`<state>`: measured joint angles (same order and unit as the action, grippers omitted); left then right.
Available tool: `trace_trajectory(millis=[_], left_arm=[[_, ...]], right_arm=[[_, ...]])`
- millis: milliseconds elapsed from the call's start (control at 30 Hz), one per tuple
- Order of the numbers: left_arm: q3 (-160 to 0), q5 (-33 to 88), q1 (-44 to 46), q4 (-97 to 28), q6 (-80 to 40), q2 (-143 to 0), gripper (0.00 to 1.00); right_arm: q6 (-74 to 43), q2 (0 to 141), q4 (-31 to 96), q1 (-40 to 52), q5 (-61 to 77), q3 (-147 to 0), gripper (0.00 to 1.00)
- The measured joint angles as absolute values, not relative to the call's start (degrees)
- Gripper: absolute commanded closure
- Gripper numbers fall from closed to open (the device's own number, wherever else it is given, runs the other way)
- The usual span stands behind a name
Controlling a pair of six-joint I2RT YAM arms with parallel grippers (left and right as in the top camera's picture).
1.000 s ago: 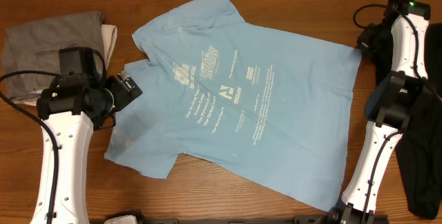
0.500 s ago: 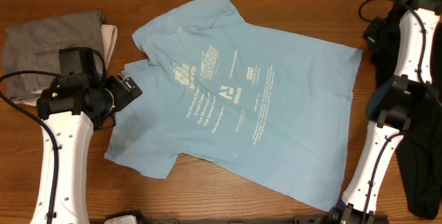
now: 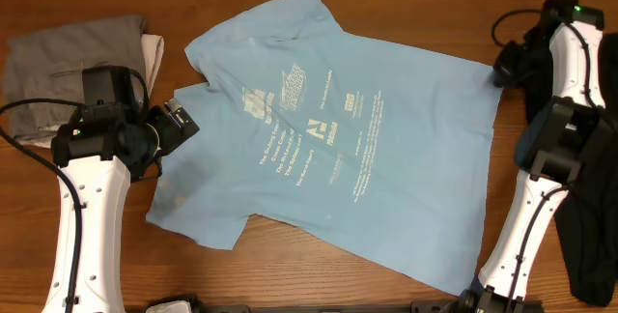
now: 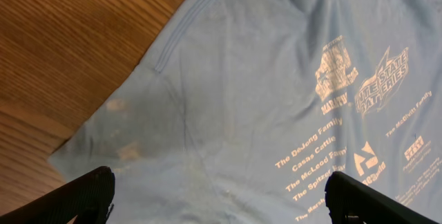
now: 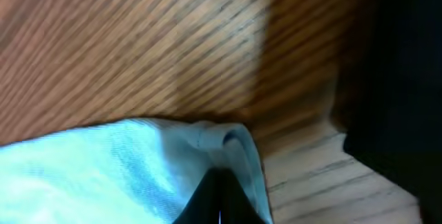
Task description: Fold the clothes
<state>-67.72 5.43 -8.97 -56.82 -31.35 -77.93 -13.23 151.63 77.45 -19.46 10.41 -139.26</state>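
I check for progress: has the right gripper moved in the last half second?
Yes. In the overhead view the right gripper has moved left and down, back to the corner of the shirt, which stayed put.

We see a light blue short-sleeved cotton T-shirt spread flat and unfolded on the wooden table, lying diagonally, its white printed text and logos facing up, fabric faintly wrinkled.
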Motion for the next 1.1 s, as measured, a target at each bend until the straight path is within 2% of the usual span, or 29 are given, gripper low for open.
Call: trace_trajectory(millis=[233,700,733,833,867,967,1100], left_arm=[[-67.72,5.43,-8.97,-56.82,-31.35,-77.93,0.0],[-67.72,5.43,-8.97,-56.82,-31.35,-77.93,0.0],[-67.72,5.41,-8.97,-56.82,-31.35,-77.93,0.0],[-67.72,5.41,-8.97,-56.82,-31.35,-77.93,0.0],[-67.72,5.43,-8.97,-56.82,-31.35,-77.93,0.0],[-67.72,5.43,-8.97,-56.82,-31.35,-77.93,0.0],[-67.72,5.43,-8.97,-56.82,-31.35,-77.93,0.0]], right_arm=[[-14.15,148.55,71.72,-19.11,7.92,-133.29,0.96],[-14.74,148.44,61.49,-19.53,3.4,-132.29,0.96],[-14.72,148.44,61.34,-19.53,3.27,-132.29,0.93],[-14.22,148.94,63.4,-19.57,2.57,-134.04,0.64],[-14.17,149.49,65.41,-19.57,2.24,-135.61,0.61],[-13.56,151.11,71.53,-19.81,1.63,-141.12,0.59],[-13.41,151.37,76.47,-20.08,1.69,-146.87,0.65]])
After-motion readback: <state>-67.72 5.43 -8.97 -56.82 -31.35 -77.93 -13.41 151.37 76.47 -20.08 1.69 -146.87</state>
